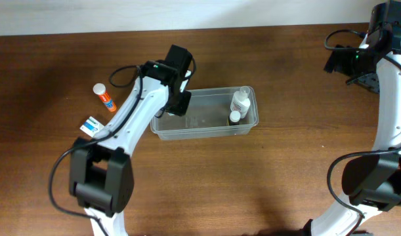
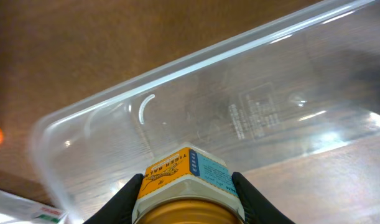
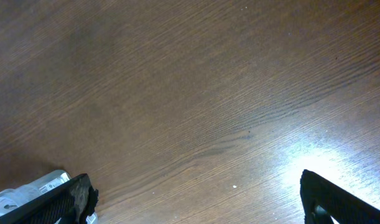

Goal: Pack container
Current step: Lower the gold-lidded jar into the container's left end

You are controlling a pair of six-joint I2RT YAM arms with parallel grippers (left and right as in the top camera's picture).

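Observation:
The clear plastic container (image 1: 207,128) sits mid-table with a white bottle and a dark bottle with a white cap at its right end. My left gripper (image 1: 177,105) hovers over the container's left end. In the left wrist view it (image 2: 188,193) is shut on a small jar with a gold lid and an orange and blue label (image 2: 188,174), well above the container's floor (image 2: 252,112). My right gripper (image 3: 196,199) is open and empty over bare wood; in the overhead view it (image 1: 341,59) is at the far right back.
An orange and white tube (image 1: 104,96) and a small blue and white box (image 1: 90,126) lie on the table left of the container. The box's edge shows in the left wrist view (image 2: 28,211).

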